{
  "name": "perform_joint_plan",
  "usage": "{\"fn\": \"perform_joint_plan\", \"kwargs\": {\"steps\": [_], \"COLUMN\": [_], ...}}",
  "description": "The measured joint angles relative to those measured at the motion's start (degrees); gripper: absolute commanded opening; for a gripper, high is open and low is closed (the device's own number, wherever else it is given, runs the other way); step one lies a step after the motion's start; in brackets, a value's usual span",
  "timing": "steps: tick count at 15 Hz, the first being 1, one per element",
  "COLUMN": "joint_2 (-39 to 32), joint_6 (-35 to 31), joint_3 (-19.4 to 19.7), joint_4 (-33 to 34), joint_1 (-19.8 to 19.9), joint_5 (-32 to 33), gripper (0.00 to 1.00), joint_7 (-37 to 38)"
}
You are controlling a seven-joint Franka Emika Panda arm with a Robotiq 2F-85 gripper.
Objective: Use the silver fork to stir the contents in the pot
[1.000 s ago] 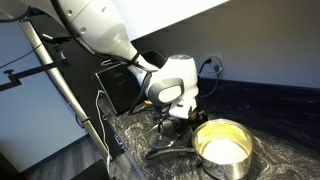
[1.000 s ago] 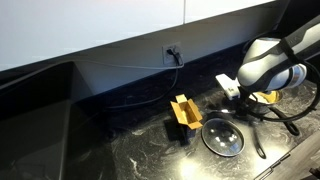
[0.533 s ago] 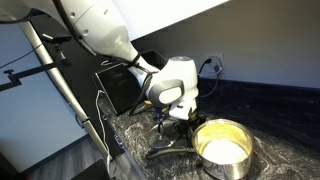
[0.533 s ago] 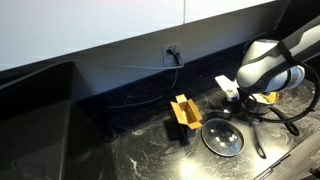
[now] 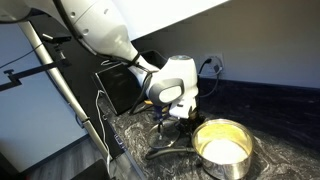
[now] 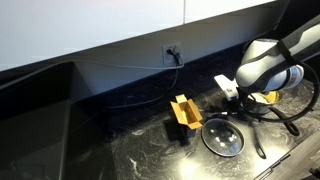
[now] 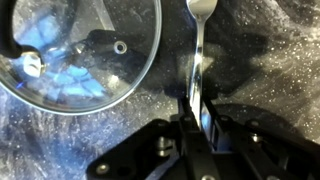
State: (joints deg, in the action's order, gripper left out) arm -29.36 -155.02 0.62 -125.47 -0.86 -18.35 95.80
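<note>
Wrist view — silver fork (image 7: 199, 55) pinched between fingers (image 7: 208, 128).

- A round glass lid (image 6: 222, 136) lies flat on the dark marbled counter (image 6: 120, 150).
- A yellow-orange object (image 6: 183, 110) stands just left of the lid.
- A wall outlet (image 6: 172, 50) with a cable plugged in sits on the far wall.
- A black box (image 5: 118, 88) stands at the counter's far left.

Checked the pot (image 5: 222, 129), fork (image 7: 200, 45), glass lid (image 7: 75, 55) and robot arm (image 5: 95, 25): no text, label, brand, number or sign is legible in any view.
</note>
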Motion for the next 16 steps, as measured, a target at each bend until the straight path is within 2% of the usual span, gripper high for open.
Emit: {"fn": "perform_joint_plan", "kwargs": {"steps": [3,11,16], "joint_2": [2.7,19.4,27.5], "joint_6": [0.0,0.0,-0.8], "joint_3": [-0.7,-0.3,0.6], "joint_4": [-0.9,-10.4,-17.4], "joint_1": [0.0,-0.5,-0.3], "joint_5": [-0.8,-0.2,4.6], "gripper": [0.04,0.04,0.04], "joint_7": [-1.2,-2.2,-2.3]}}
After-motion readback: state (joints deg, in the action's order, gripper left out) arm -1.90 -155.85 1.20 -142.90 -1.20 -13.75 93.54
